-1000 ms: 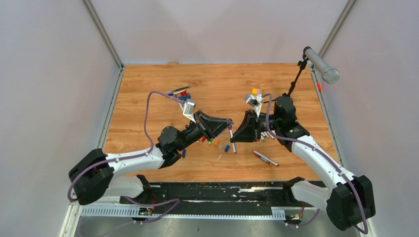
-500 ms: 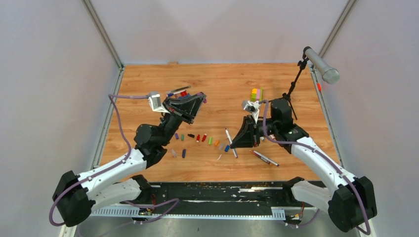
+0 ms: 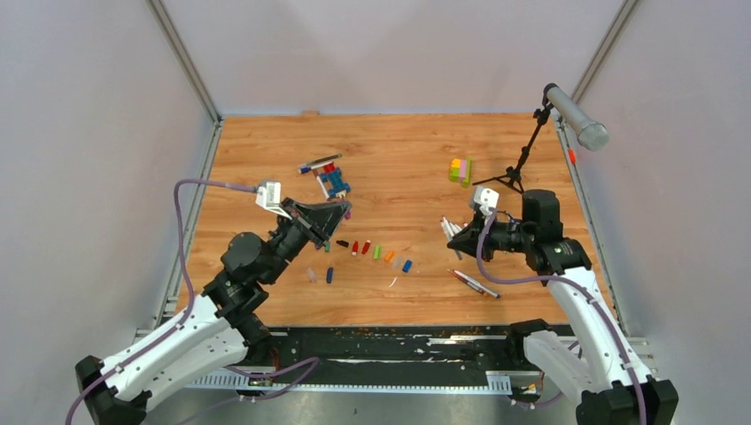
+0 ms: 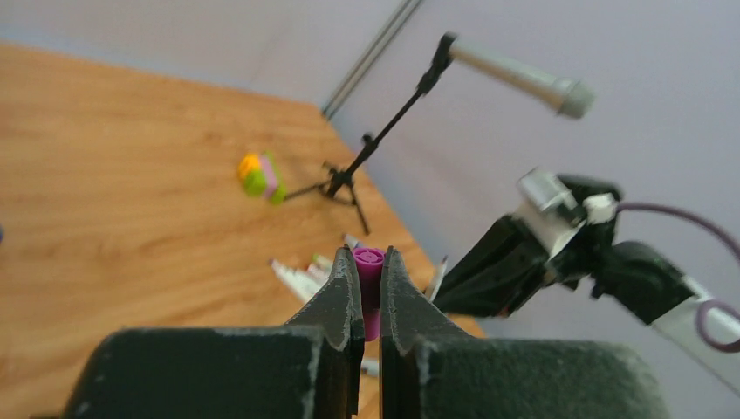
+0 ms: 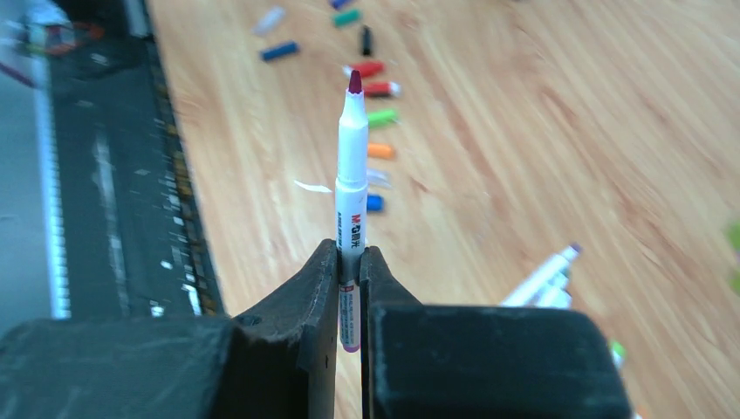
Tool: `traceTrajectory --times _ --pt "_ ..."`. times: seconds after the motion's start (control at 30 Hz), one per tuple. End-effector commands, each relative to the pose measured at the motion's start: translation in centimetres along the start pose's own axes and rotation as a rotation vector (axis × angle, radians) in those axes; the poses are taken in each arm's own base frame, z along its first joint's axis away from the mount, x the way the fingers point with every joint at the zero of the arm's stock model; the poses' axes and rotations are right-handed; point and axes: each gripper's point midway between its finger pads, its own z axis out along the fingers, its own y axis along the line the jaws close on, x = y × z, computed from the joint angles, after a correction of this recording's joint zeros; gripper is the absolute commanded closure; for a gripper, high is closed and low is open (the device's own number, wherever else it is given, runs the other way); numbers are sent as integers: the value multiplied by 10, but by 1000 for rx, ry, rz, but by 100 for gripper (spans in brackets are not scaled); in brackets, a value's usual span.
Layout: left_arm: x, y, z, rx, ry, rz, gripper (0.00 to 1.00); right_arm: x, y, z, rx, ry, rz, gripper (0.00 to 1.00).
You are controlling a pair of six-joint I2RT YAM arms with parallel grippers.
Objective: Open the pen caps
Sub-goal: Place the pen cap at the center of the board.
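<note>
My left gripper [image 3: 342,211] [image 4: 367,258] is shut on a purple pen cap [image 4: 367,265] and holds it above the table, left of centre. My right gripper [image 3: 450,232] [image 5: 350,251] is shut on the barrel of a white pen [image 5: 352,175] whose dark red tip is bare and points away from the jaws. A row of loose pen caps [image 3: 375,252] [image 5: 373,113] in red, green, orange, blue and black lies on the wood between the grippers. More white pens [image 4: 299,277] [image 5: 548,278] lie beside the right gripper.
A blue-and-red toy brick figure [image 3: 334,182] and some pens [image 3: 321,162] lie at the back left. A yellow-green-pink block stack [image 3: 460,170] [image 4: 260,175] and a black microphone stand [image 3: 524,159] [image 4: 371,157] stand at the back right. Two pens [image 3: 475,283] lie near the front.
The grippers were close together at the table's centre. The left arm has pulled back left with the purple cap, and the right arm has drawn back right with the pen.
</note>
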Motion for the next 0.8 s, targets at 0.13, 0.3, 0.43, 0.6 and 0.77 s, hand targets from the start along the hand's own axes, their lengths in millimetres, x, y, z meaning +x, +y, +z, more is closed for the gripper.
traceTrajectory --times 0.13,0.3,0.43,0.6,0.77 --pt "133 99 -68 -401 466 -111 100 38 -44 -27 224 183 -97 100" --pt "167 131 -88 -603 634 -91 100 51 -51 -25 216 241 -36 99" --pt "184 152 -97 -733 711 -62 100 57 -54 -25 214 267 -12 99" --pt "199 164 -102 -796 756 -22 100 58 -53 -25 215 267 -12 98" --pt "204 175 -105 -845 772 20 99 60 -53 -24 210 268 -10 98"
